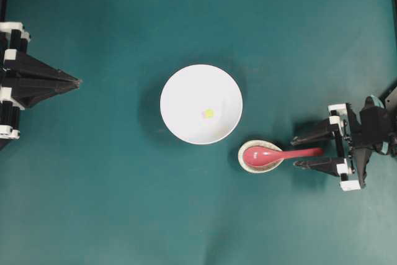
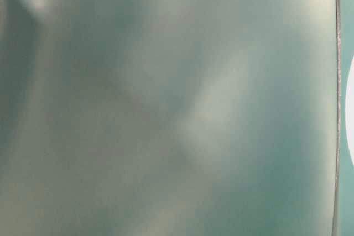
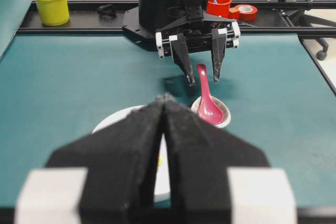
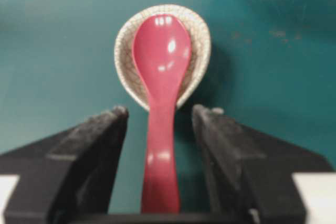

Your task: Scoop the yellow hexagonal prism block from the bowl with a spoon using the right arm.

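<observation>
- Fingers (image 4: 100,145) of the right gripper (image 1: 309,152): I see them spread wide, one on each side of the spoon's handle, with clear green mat between each pad and the handle. Nothing is held.
- Spoon (image 4: 160,77): pink-red and glossy. Its scoop rests in a small speckled dish (image 4: 125,40), and its handle runs out over the dish's rim toward my right gripper.
- Handling, as I judge it: the spoon looks rigid and light, with a glazed, slippery surface. A pinch on the rounded handle may let it twist or slide, so I would close on the straight middle of the handle, squarely across its width, and not at the tip.
- The dish is small and looks light; a drag on the spoon could shift or tip it, so I would lift the spoon upward, not pull it sideways.
- Bowl (image 1: 180,85): large, white, just beside the dish in the overhead view. The yellow block (image 1: 209,113) lies on the bowl's floor, a little off centre toward the dish. It is far smaller than the scoop and will probably skate on the glossy surface.
- Left gripper (image 1: 75,81): fingers pressed together, empty, well apart from the bowl.
- The table-level view is blurred and shows nothing usable.
</observation>
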Action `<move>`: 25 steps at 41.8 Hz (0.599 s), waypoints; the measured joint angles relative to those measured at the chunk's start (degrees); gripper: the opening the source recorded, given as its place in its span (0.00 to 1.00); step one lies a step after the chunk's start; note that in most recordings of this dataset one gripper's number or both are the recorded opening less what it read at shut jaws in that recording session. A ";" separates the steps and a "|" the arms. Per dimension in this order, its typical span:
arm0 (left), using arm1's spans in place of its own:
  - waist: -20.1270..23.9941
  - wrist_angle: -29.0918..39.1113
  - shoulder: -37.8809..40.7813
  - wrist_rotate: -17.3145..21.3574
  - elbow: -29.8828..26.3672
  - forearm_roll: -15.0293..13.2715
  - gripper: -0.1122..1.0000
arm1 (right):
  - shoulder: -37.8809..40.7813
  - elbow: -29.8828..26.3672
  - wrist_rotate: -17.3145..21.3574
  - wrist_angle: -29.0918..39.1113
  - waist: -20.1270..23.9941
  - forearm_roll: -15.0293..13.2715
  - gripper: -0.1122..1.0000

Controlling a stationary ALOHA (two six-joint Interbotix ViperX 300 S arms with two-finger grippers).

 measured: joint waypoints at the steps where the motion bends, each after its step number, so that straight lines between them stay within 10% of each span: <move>1: 0.00 0.00 0.00 0.00 0.00 0.09 0.11 | 0.09 0.00 -0.18 0.09 0.00 0.00 0.61; 25: 0.00 0.00 0.00 0.00 0.00 0.00 0.11 | 2.02 -1.05 -1.76 0.26 0.09 0.35 0.60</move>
